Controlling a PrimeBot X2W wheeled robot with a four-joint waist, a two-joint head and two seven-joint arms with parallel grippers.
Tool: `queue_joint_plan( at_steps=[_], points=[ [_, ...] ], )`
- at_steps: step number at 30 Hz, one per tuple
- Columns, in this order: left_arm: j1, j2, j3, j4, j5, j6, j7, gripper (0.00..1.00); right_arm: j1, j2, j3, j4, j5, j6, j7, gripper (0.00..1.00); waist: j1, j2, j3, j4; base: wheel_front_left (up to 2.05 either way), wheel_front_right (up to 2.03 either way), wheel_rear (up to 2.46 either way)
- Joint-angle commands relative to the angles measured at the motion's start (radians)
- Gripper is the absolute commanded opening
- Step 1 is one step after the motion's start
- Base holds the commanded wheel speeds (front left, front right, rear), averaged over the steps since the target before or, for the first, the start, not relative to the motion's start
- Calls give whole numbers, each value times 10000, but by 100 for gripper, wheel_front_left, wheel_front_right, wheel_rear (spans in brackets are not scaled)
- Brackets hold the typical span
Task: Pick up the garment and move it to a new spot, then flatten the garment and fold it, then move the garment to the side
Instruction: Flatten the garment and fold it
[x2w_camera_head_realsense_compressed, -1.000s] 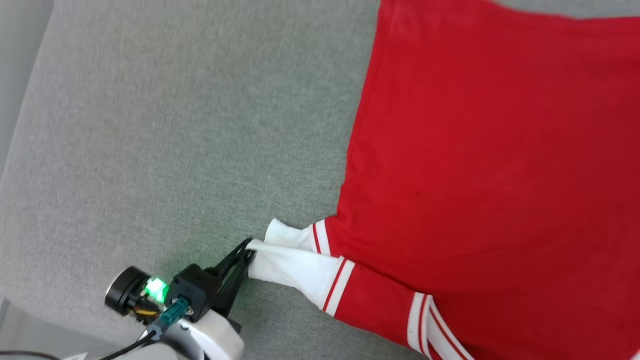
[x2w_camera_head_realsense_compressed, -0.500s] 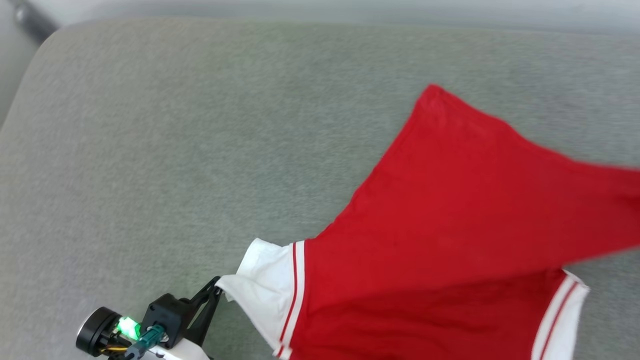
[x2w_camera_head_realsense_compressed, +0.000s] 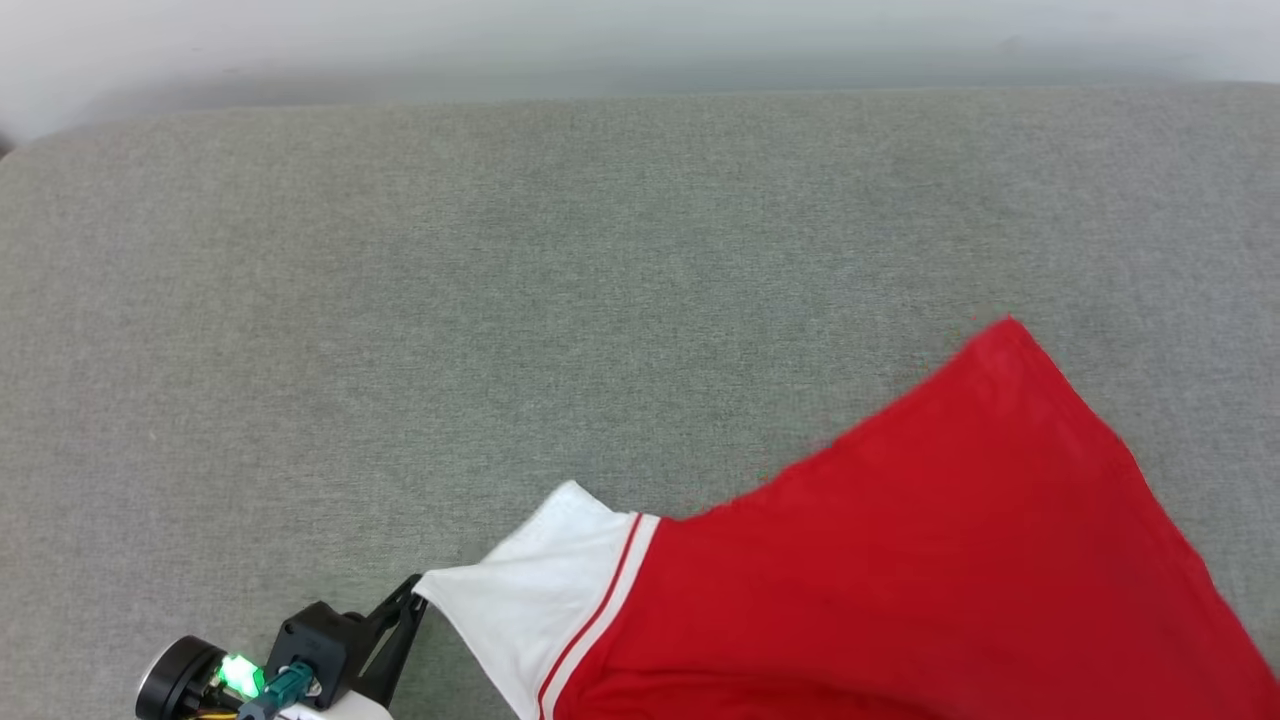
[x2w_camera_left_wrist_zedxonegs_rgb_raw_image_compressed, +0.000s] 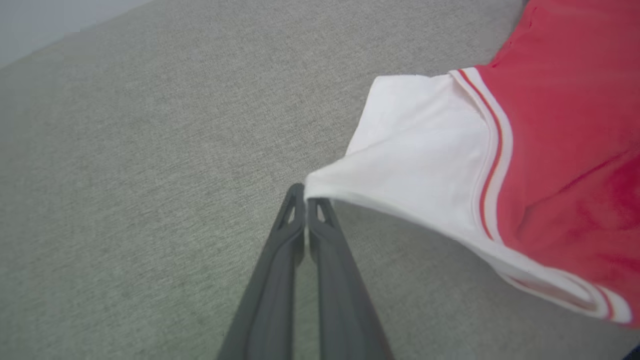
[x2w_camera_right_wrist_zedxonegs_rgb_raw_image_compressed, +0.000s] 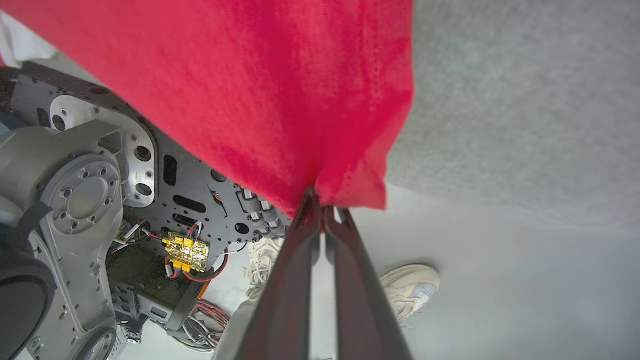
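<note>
Two grippers on one shirt, and both are clamped. The left gripper (x2w_camera_head_realsense_compressed: 415, 592) sits near the front edge of the grey cushion (x2w_camera_head_realsense_compressed: 500, 300), toward its left corner. Its two dark fingers are pressed together with no gap, nipping the very tip of the white sleeve (x2w_camera_head_realsense_compressed: 530, 590). The left wrist view confirms it: the left gripper (x2w_camera_left_wrist_zedxonegs_rgb_raw_image_compressed: 305, 196) holds only a sliver of the sleeve (x2w_camera_left_wrist_zedxonegs_rgb_raw_image_compressed: 415, 145) at the hem, so I'd call that a thin bite.

On the other side, the right gripper (x2w_camera_right_wrist_zedxonegs_rgb_raw_image_compressed: 320, 197) is pinched tight on a bunched corner of the shirt (x2w_camera_right_wrist_zedxonegs_rgb_raw_image_compressed: 250, 90), and the cloth drapes away from the tips. Behind it are the robot's base (x2w_camera_right_wrist_zedxonegs_rgb_raw_image_compressed: 75, 190) and the floor, so that hand looks to be out past the cushion's front edge, holding its corner in the air.

The shirt (x2w_camera_head_realsense_compressed: 900, 580) fans across the cushion's front right part, with one red corner pointing toward the back edge. With two grips set wide apart, my read is that it's being carried spread out, so it lands flat and not in a heap. Folding is yet to come.

The count: one shirt, one white sleeve showing in the head view with one red stripe at its seam, two grippers, two fingers each. Two pale shoes (x2w_camera_right_wrist_zedxonegs_rgb_raw_image_compressed: 410, 285) stand on the floor by the base, so a person is close by.
</note>
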Motion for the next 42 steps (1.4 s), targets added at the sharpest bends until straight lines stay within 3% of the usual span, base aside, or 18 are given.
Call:
queue_joint_plan(
  at_steps=[1, 4, 5, 6, 10, 14, 18, 23, 31, 37, 42],
  points=[
    [82, 18, 39, 45, -51, -18, -28, 0, 408, 152, -25, 56, -65, -8, -211, 0, 0, -1, -19, -36, 0, 0, 0],
    [154, 47, 67, 62, -85, -8, -46, 0, 735, 404, -293, 135, -199, -8, -605, 0, 0, -1, -53, -126, 0, 0, 0],
    [190, 78, 75, 59, -101, -2, -53, 0, 686, 485, -479, 134, -258, -8, -752, 45, 0, -1, -58, -175, 0, 0, 0],
    [220, 110, 64, 60, -112, -7, -50, 0, 579, 530, -671, 151, -328, -8, -867, 100, 0, -1, -68, -210, 0, 0, 0],
    [193, 154, 36, 43, -111, -47, -3, 0, 198, 432, -1318, -64, -460, -8, -1056, 100, 0, -1, -103, -227, 0, 0, 0],
    [7, 121, 15, -19, -17, -60, 60, 0, -557, 119, -2620, -635, -546, -8, -1060, 100, 0, -1, -64, -117, 0, 0, 0],
    [-208, 39, -27, -61, 115, -101, 123, 0, -1363, -192, -3324, -1215, -637, -8, -533, 100, 0, -1, 102, 86, 0, 0, 0],
    [-463, -93, -52, -90, 280, -167, 207, 0, -2454, -328, -3449, -1921, -849, -8, 403, 100, 0, -1, 359, 350, 0, 0, 0],
    [-1129, -505, -124, -81, 706, -333, 333, 0, -5459, 620, -2051, -2383, -1711, -8, 2953, 100, 0, -1, 1119, 1015, 0, 0, 0],
    [-1506, -841, -115, 18, 917, -386, 307, 0, -7651, 2166, -768, -1303, -2545, -8, 4145, 100, 0, -1, 1677, 1380, 0, 0, 0],
    [-1701, -1014, -92, 86, 1020, -409, 268, 0, -8527, 2881, 175, -232, -3008, -8, 4477, 100, 0, -1, 2046, 1624, 0, 0, 0]
  ],
)
